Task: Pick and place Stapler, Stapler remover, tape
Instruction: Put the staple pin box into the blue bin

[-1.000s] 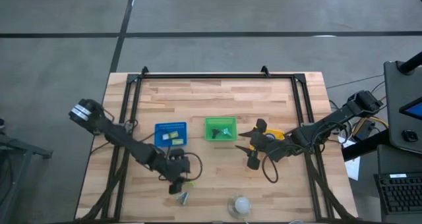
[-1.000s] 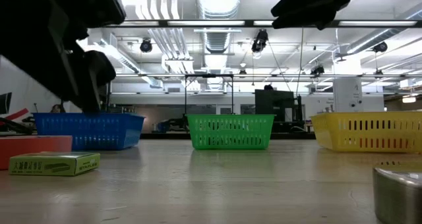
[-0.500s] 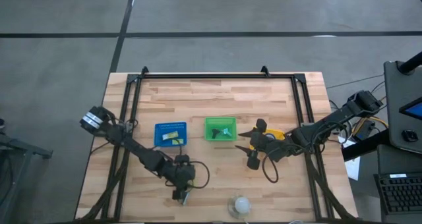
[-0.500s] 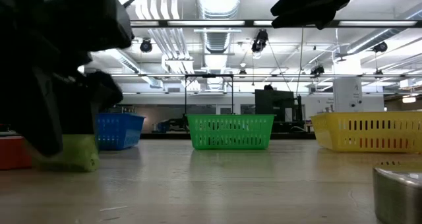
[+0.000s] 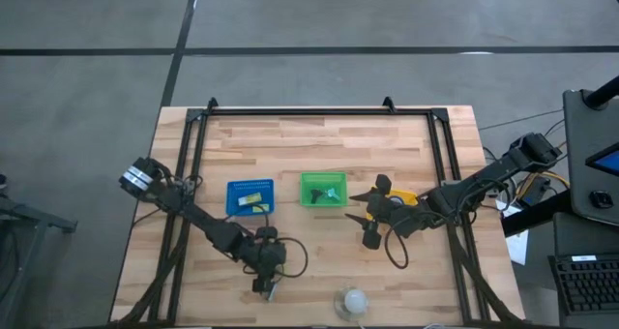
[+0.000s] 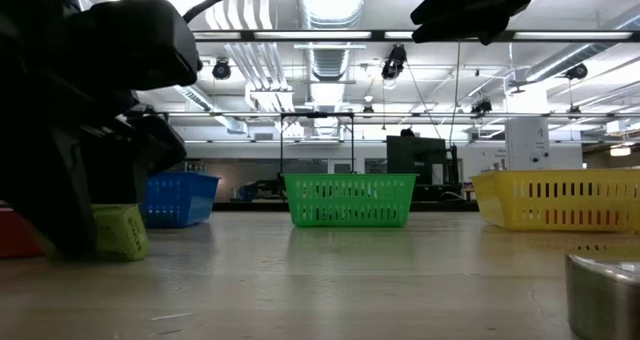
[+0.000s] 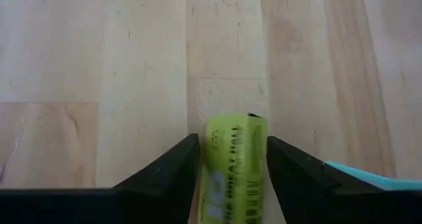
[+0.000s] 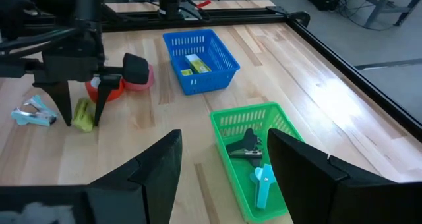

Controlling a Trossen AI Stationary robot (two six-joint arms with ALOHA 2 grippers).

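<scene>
The left gripper (image 5: pixel 265 284), which a second ago hung just in front of the blue basket (image 5: pixel 250 197), now stands lower and farther from it, toward the table's near edge. Its fingers (image 7: pixel 173 168) now straddle the small green box (image 7: pixel 234 161).

Left hand (image 7: pixel 231 159) down, right hand (image 8: pixel 221 159) open.

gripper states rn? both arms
Left gripper: fingers straddle the yellow-green staple box on the table; grip not confirmed.
Right gripper: open, empty, beside the green basket.
</scene>
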